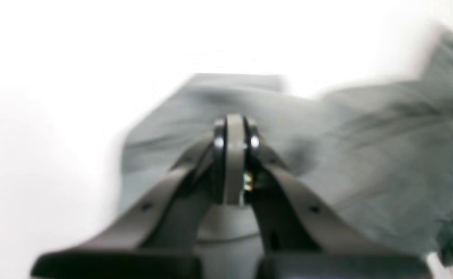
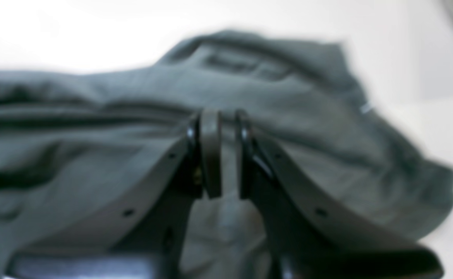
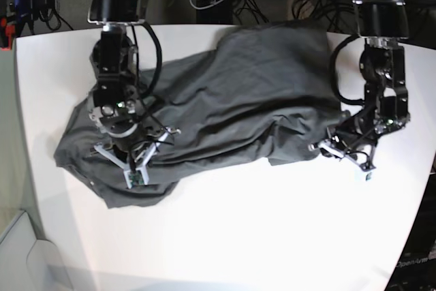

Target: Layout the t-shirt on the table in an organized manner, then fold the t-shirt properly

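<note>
t-shirt (image 3: 225, 100): rumpled, spread diagonally across table (image 3: 272, 236), frame centre. left gripper (image 3: 349, 157), right of frame: clenched on hem. right gripper (image 3: 133, 168), lower left: pinching cloth, likely to spread it.

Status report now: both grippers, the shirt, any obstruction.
Left gripper shut on t-shirt edge. Right gripper nearly closed over cloth, hold unclear. T-shirt bunched on table. Nothing in the way.

No text, brand or number can be read anywhere. The right wrist view shows a darker label patch just inside the collar of the t-shirt (image 2: 226, 97) — too blurred to make out. The bench (image 3: 272, 236) bears no markings, and the far clutter carries none that are legible.
</note>
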